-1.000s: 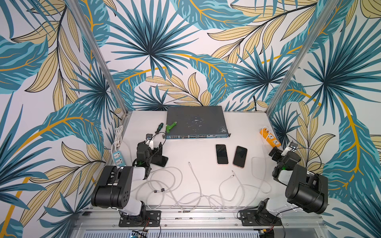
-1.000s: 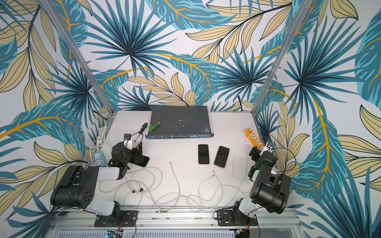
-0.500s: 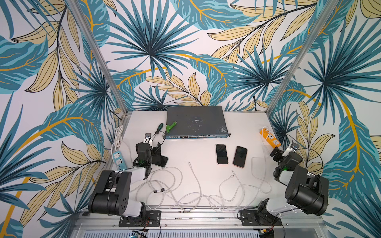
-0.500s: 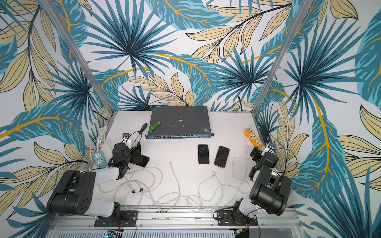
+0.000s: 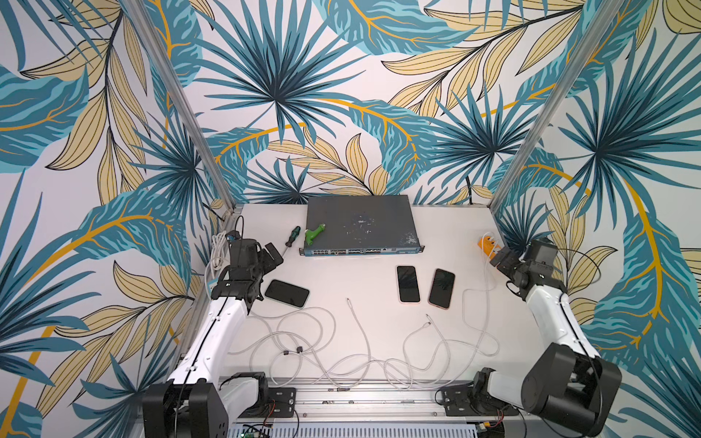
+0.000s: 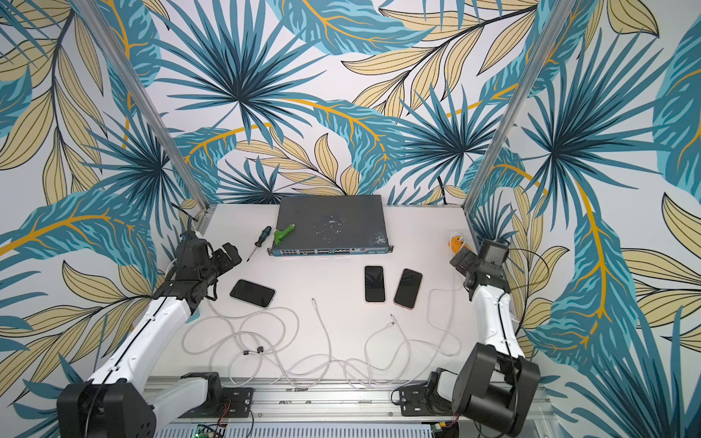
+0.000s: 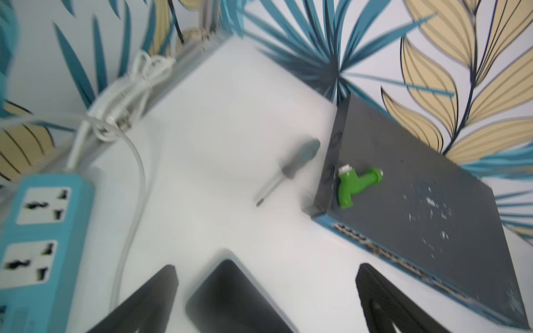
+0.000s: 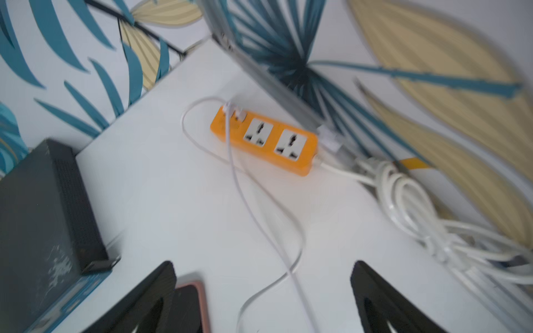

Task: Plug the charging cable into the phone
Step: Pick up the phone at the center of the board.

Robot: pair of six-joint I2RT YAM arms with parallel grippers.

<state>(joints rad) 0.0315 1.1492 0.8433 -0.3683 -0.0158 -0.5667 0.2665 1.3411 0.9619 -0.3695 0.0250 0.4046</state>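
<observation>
Both arms have swung up, left claw (image 5: 272,255) and right claw (image 5: 500,261) spread and empty, leaving the phone (image 5: 286,293) unplugged, the cable (image 5: 358,326) loose.

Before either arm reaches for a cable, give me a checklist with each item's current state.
1. Left pincer open and empty: ok.
2. Right pincer open and empty: ok.
3. Cable tip lying free on the table: ok.
4. Middle phone flat, screen up, nothing on it: ok.
5. That phone's charging port visible: cannot tell.
6. White cables untangled: not ok, their loops cross near the front rail.
</observation>
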